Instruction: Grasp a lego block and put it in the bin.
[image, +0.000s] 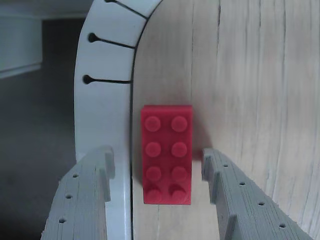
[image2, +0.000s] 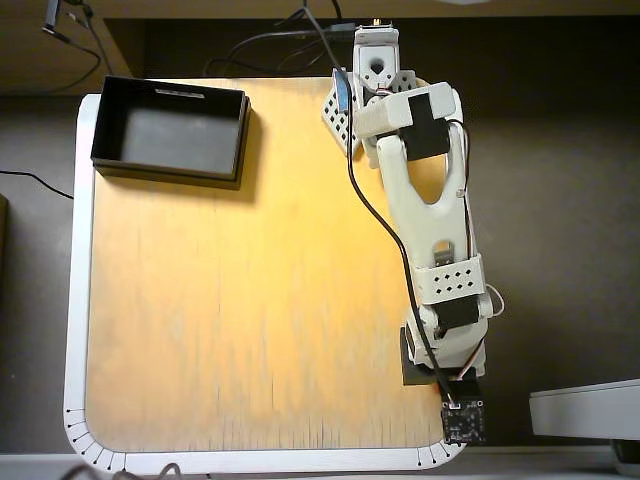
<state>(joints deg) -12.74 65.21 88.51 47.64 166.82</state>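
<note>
Lego block (image: 166, 154): red, eight-studded rectangle

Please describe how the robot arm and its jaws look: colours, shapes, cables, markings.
The arm is white plastic with black motor blocks and a black cable running along it. The gripper has grey, layered printed jaws with small round holes and notched inner edges.

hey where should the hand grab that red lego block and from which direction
Grip the lego block across its two long smooth sides, coming straight down from above. It lies flat, studs up, near the table's white rim, and the open hand already has a finger on each long side, so closing should probably pinch its narrow width squarely.
</note>
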